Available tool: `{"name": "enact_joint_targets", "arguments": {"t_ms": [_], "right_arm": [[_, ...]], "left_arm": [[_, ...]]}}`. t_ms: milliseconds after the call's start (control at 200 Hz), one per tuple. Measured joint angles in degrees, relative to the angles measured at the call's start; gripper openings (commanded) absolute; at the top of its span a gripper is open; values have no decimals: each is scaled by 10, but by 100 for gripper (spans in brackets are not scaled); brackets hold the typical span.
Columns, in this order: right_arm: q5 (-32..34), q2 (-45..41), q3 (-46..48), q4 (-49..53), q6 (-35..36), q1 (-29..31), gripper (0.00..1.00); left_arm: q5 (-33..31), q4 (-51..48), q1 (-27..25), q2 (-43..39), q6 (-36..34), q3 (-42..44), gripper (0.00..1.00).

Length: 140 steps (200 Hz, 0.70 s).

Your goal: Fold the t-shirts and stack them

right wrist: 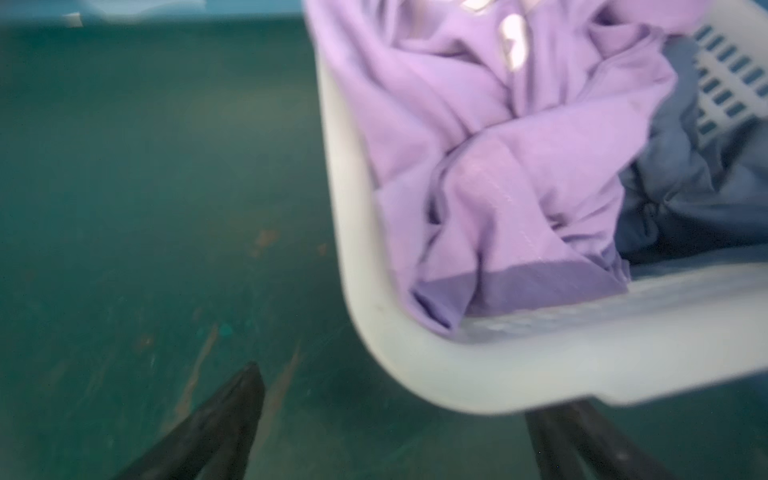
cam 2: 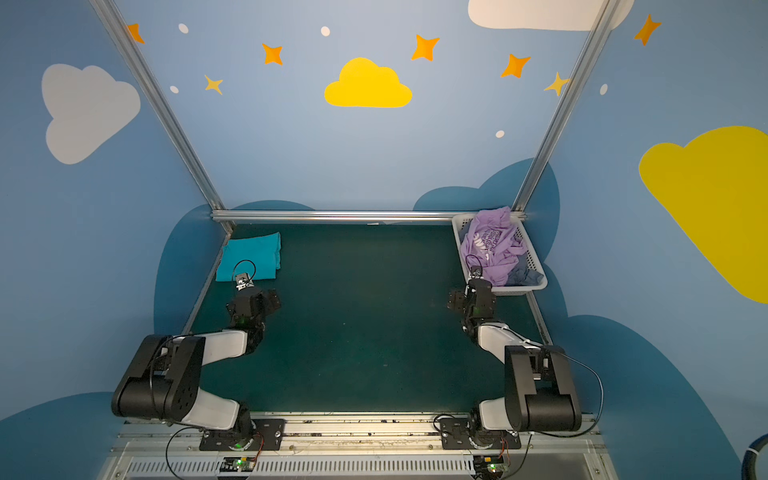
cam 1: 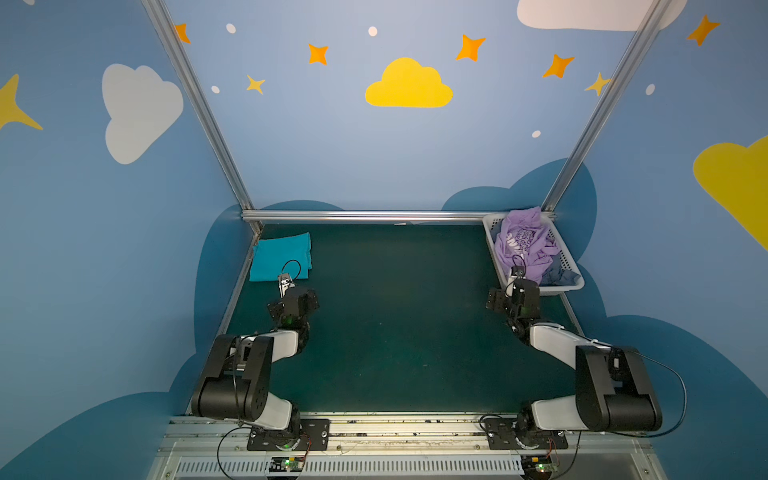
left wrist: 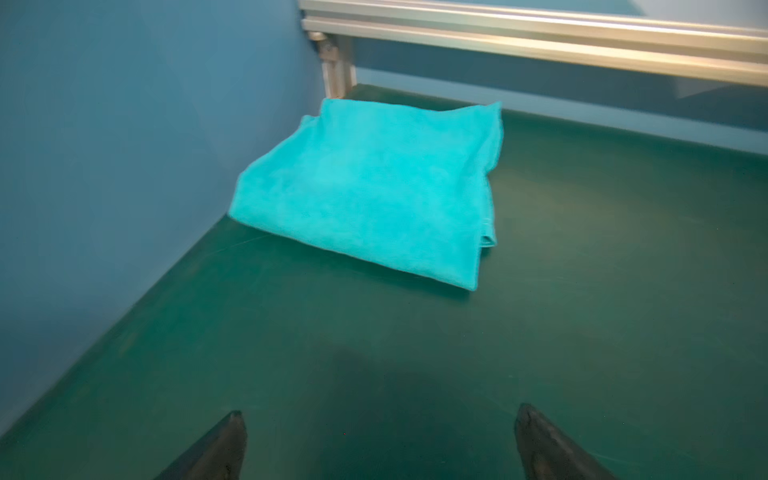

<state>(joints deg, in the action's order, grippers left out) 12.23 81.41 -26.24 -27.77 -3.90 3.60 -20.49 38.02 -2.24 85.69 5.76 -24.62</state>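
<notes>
Left gripper (left wrist: pixel 380 415) hangs with its two dark fingers spread wide and nothing between them, above the bare green table (cam 1: pixel 395 324) just short of the teal t-shirt (cam 1: pixel 280 257). That shirt lies folded into a neat rectangle, left of centre in both top views, in the table's far corner beside the blue wall. Right gripper (right wrist: pixel 395 395) is likewise spread wide and empty at the near corner of a white slotted basket (cam 1: pixel 489 232). Right of centre in both top views, the lavender t-shirt (cam 1: pixel 524 245) lies crumpled inside that basket, white print showing, its hem reaching the near rim. A dark blue-grey cloth (cam 1: pixel 559 276) lies beside it.
</notes>
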Motion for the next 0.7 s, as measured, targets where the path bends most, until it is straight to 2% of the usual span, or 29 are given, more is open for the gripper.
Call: {"name": "enact_joint_targets", "arguments": {"t_ms": [60,130,230,345,461,701], "right_arm": [[-7,5,38,-36,-3,-8,99],[-38,5,50,-33,-3,-23,99],[-118,9,0,13,6,-37,98],[-162,12,-43,21,14,-38,99],[-184,13,-45,29,16,-37,98],[-187,13,-45,41,18,-31,99]], "left_arm": [[17,13,3,6,-1,2,100],[31,23,5,9,-3,5,100],[43,30,7,9,-6,5,100],[49,34,7,9,-7,5,100],[52,37,7,9,-8,5,100],[55,38,7,9,-9,5,100]]}}
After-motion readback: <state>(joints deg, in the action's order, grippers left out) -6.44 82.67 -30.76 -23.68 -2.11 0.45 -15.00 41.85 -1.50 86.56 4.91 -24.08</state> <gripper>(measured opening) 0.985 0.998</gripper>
